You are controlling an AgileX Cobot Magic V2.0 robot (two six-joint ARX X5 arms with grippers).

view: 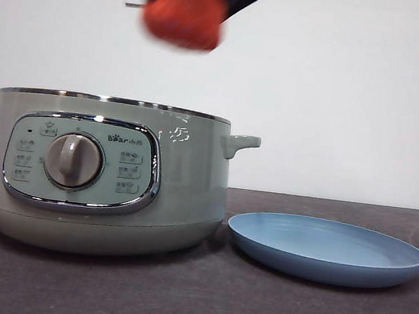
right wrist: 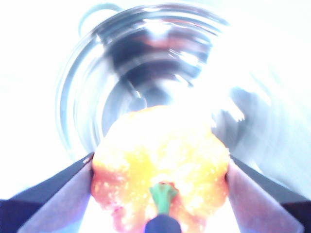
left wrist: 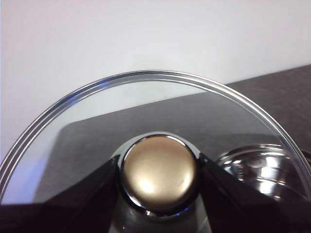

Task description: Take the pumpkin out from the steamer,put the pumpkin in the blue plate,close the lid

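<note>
Right gripper (right wrist: 160, 170) pinches the squat orange-red toy pumpkin (view: 184, 16) high above the open sage-green steamer pot (view: 193, 170), clear of its rim | left gripper (left wrist: 159, 170) clamps the domed glass lid's (left wrist: 87, 126) knob, keeping it aside | shallow light-blue plate (view: 378, 275) waits beside the pot

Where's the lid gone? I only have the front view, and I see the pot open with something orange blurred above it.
Observer: The left tool is holding the lid by its knob, outside your view.
Operator: And the orange blur?
Observer: That is the pumpkin, clamped between the right tool's jaws; its green stem shows in the right wrist view.
Operator: Anything left in the steamer?
Observer: The right wrist view looks down into the steamer's shiny bowl; it is blurred and overexposed, so I cannot tell. The blue plate sits beside the pot.
</note>
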